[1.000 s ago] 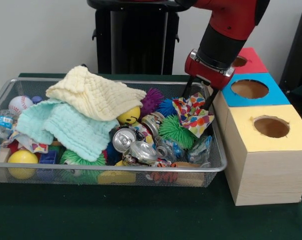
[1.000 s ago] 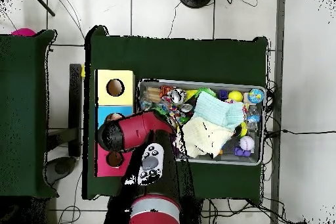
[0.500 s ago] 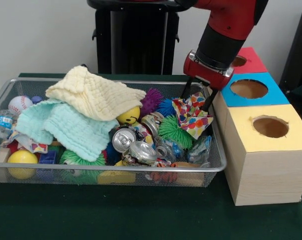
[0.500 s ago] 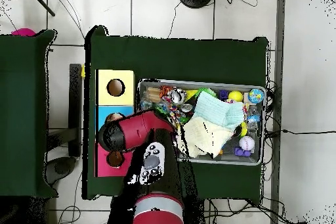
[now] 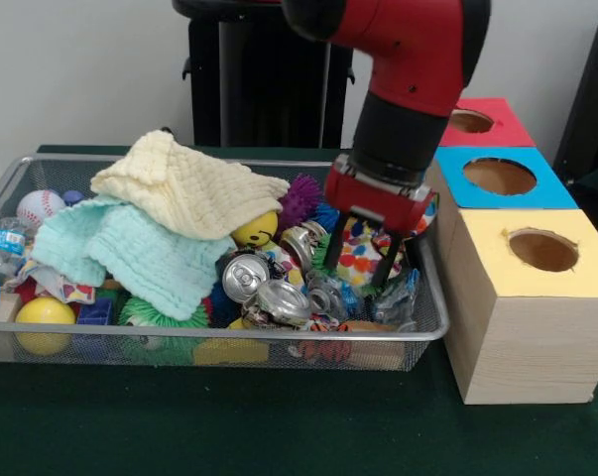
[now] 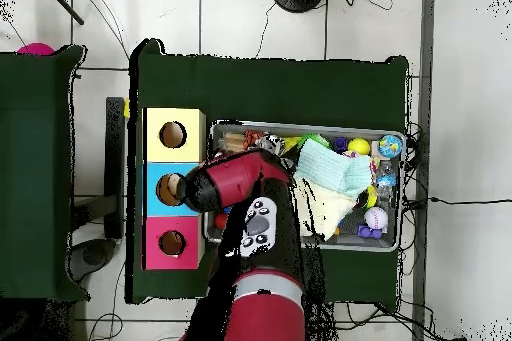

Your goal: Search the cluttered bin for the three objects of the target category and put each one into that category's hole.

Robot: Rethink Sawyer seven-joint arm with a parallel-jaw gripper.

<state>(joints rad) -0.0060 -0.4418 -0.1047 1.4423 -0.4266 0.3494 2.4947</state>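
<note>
Polka-dot cloth is straddled by the parted fingers of the gripper at the bin's right end; two towels, several crushed cans and three box holes are counted

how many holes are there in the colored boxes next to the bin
3, one per box top: yellow box hole nearest the camera, blue box hole in the middle, red box hole farthest back.
</note>
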